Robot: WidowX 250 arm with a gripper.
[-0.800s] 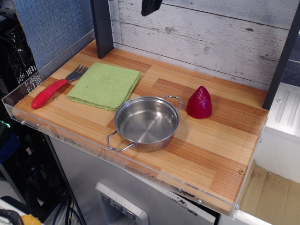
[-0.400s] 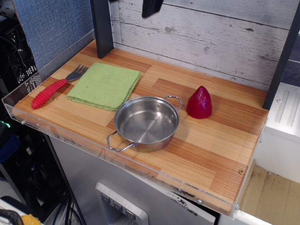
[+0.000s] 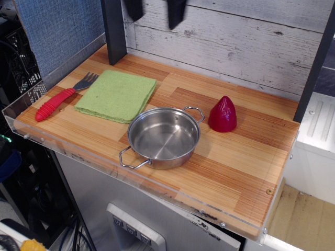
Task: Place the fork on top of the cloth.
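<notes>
The fork has grey tines and a ribbed red handle. It lies flat on the wooden table at the far left, its tines touching the left edge of the cloth. The light-green cloth lies flat and bare beside it. My gripper hangs at the top edge of the view, high above the back of the table. Two dark fingertips show with a wide gap between them, so it is open and empty. It is well above and behind the cloth.
A steel pot with two handles stands just right of the cloth's front corner. A red cone-shaped object stands right of the pot. A dark post rises behind the cloth. A clear rim edges the table.
My gripper has come down into view and moved left; a second fingertip now shows at the top. The fork, cloth, pot and cone have not moved.
</notes>
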